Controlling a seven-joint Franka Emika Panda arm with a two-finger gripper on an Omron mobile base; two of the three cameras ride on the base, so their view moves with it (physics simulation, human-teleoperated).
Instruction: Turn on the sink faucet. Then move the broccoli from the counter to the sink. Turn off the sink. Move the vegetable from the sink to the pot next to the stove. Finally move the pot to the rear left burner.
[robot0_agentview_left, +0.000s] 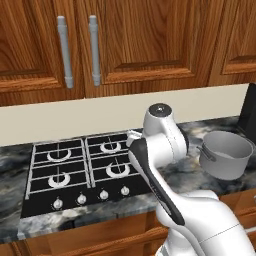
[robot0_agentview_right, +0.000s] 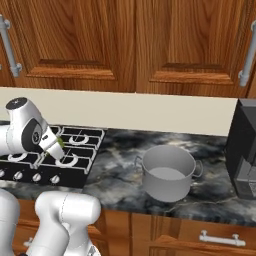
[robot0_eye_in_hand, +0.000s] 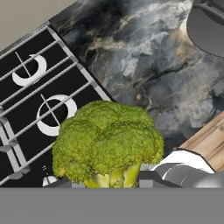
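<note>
Broccoli (robot0_eye_in_hand: 107, 142) clamped in pincer (robot0_agentview_right: 51, 148), arm bent over stove (robot0_agentview_left: 70, 175).

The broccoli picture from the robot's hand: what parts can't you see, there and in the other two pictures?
- Hand view: the broccoli covers the claw's tips, and its stalk is cut off at the bottom.
- Hand view: the pot is cut off by the top right corner.
- Left base view: the robot's arm blocks the stove at its right edge.
- Right base view: the broccoli is just a tiny green speck at the claw.
</note>
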